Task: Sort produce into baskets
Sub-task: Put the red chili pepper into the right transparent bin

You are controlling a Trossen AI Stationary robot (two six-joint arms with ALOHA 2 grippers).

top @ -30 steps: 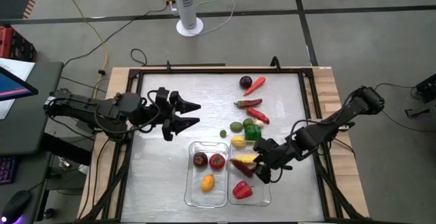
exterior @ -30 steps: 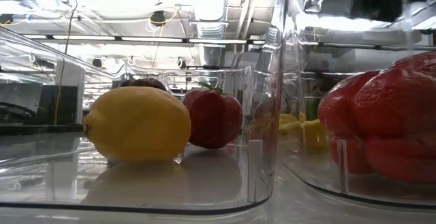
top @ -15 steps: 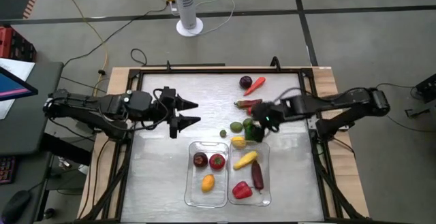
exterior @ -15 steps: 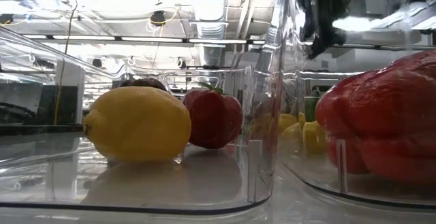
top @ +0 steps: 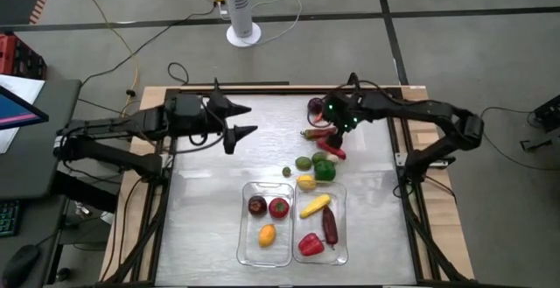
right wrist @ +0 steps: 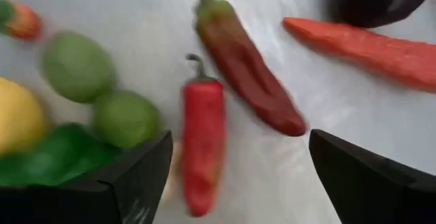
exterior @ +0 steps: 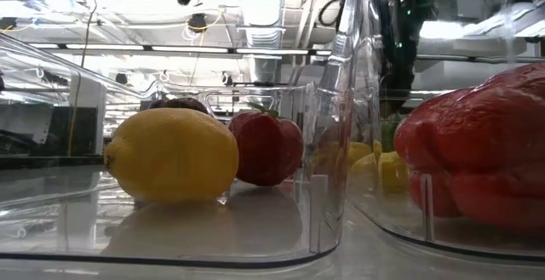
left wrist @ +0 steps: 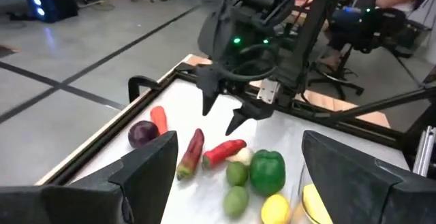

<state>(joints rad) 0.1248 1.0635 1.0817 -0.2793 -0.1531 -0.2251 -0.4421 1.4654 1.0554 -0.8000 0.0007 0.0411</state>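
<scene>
Two clear tubs stand near the table's front. The left tub [top: 243, 227] holds a dark round piece, a red one and a lemon [exterior: 170, 157]. The right tub [top: 344, 235] holds corn, a dark purple piece [top: 330, 225] and a red pepper [exterior: 485, 161]. On the table lie a red chilli [right wrist: 202, 146], a dark red chilli [right wrist: 245, 81], a carrot [right wrist: 368, 43], a purple round piece [top: 315, 106], two limes [right wrist: 126, 118], a green pepper [top: 325, 171] and a yellow piece [top: 305, 182]. My right gripper [left wrist: 219, 120] hangs open above the two chillies, touching nothing. My left gripper [top: 252, 119] is open and empty at the far left.
The loose produce lies in a cluster from the far right toward the tubs. A small green piece [top: 286, 172] lies left of the limes. Bare table surface shows at the left [top: 201, 200] and at the right [top: 372, 192]. A raised dark frame [top: 398, 139] borders the table.
My right gripper has left the right tub and gone toward the table's far edge, ending over the chillies. The dark purple piece that was at its fingers now lies in the right tub beside the corn. My left gripper has drifted a little toward the far edge.
</scene>
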